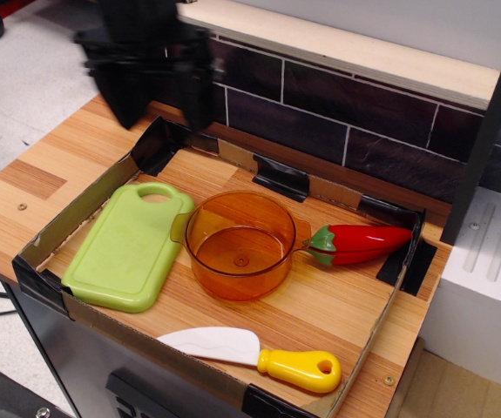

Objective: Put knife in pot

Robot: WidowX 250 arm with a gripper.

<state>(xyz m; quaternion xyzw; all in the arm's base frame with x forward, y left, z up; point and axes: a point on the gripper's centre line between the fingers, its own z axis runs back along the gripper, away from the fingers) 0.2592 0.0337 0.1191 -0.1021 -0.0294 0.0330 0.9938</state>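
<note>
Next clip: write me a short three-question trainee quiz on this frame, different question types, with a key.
1. True or false: the white-bladed, yellow-handled toy knife already lies inside the transparent orange plastic pot.
2. Multiple choice: what lies directly to the camera's left of the pot? A) red toy chili pepper B) flat light-green cutting board C) the knife
3. Fill in: the blurred black gripper hangs above the tray's back-left ____.

Key:
1. False; the knife lies on the wood near the cardboard tray's front edge and the pot is empty.
2. B; the cutting board.
3. Corner.
</note>
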